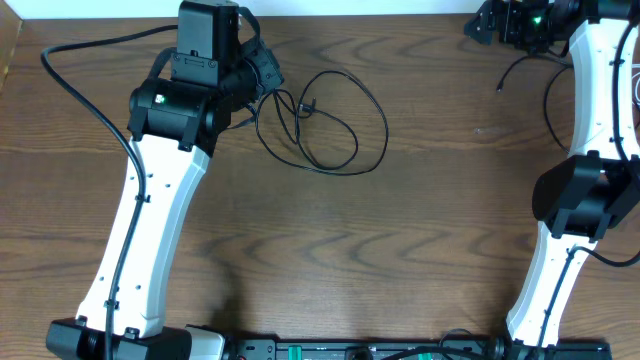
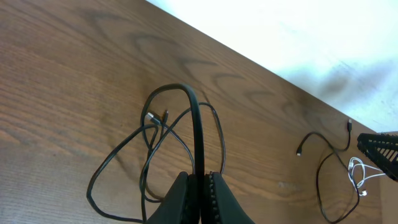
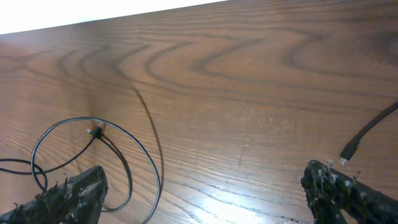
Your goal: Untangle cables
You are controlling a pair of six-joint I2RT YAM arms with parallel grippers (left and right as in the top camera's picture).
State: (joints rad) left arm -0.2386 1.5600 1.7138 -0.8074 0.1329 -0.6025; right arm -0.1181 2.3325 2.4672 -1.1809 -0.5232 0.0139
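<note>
Tangled black cables (image 1: 335,125) lie in overlapping loops left of the table's middle. My left gripper (image 1: 268,72) is at their left side, shut on one black strand. In the left wrist view that strand (image 2: 198,134) arches up from the loops (image 2: 152,146) into the shut gripper (image 2: 200,179). Another black cable (image 1: 522,66) lies at the back right, its plug end (image 1: 499,90) free, and a white cable (image 2: 357,173) sits beyond it. My right gripper (image 1: 484,24) hovers open near the back edge, holding nothing. Its wrist view shows its gripper (image 3: 205,198) wide apart over bare wood, a cable loop (image 3: 134,163) at left.
Thick black arm wires run along the left arm (image 1: 80,75) and beside the right arm (image 1: 632,100). The table's back edge (image 1: 350,10) is close behind both grippers. A dark rail (image 1: 350,350) lines the front edge.
</note>
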